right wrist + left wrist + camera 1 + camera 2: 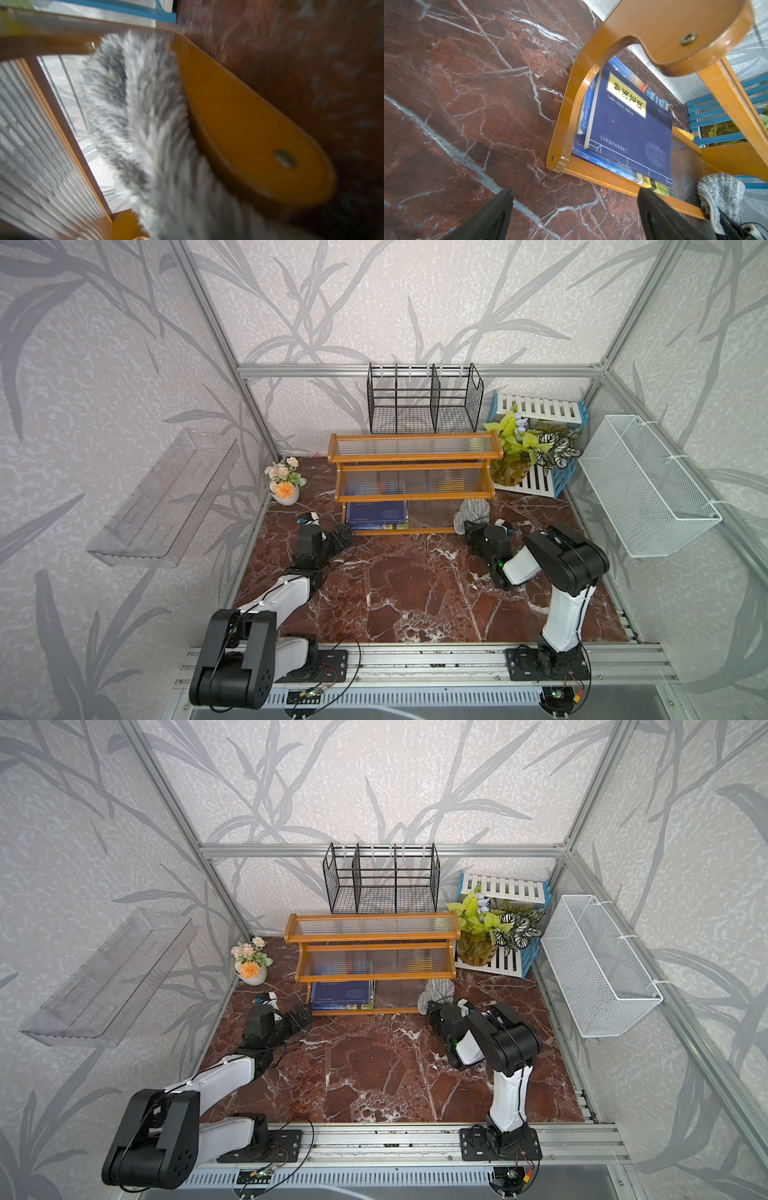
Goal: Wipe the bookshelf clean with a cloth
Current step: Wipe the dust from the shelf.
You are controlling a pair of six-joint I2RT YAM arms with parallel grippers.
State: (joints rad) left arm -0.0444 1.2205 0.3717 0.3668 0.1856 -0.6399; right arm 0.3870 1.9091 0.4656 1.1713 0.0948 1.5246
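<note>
1. bookshelf (415, 456): it stands on the red marble table (415, 593), towards the back wall. both top views show its three stepped tiers with ribbed clear panels. a stack of books (378, 514) lies flat at the left end of the bottom tier.

2. cloth (471, 510): it sits at the right end of the bottom tier. in both top views it is only a small grey tuft (436, 990) ahead of the right arm. the right wrist view fills with the same cloth (145, 124), blurred, lying against the outer face of the shelf's right side panel. the top views do not resolve that contact.

3. right gripper (468, 527): the jaws are clamped on the near end of the cloth. the right wrist view does not show the fingers. the left wrist view shows a dark finger at the lower end of the cloth (720, 187), at the far end of the tier.

4. left gripper (347, 537): the jaws are spread wide and carry nothing. it sits low over the table, just off the front left corner of the bookshelf. the left wrist view shows both fingers (500, 209), one over bare marble and one near the front rail. i cannot tell whether that finger touches the rail.

5. book detail: only the left wrist view reads the stack (629, 124). it shows a dark blue cover with a gold label on top and a spine marked "animal farm" beneath.
</note>
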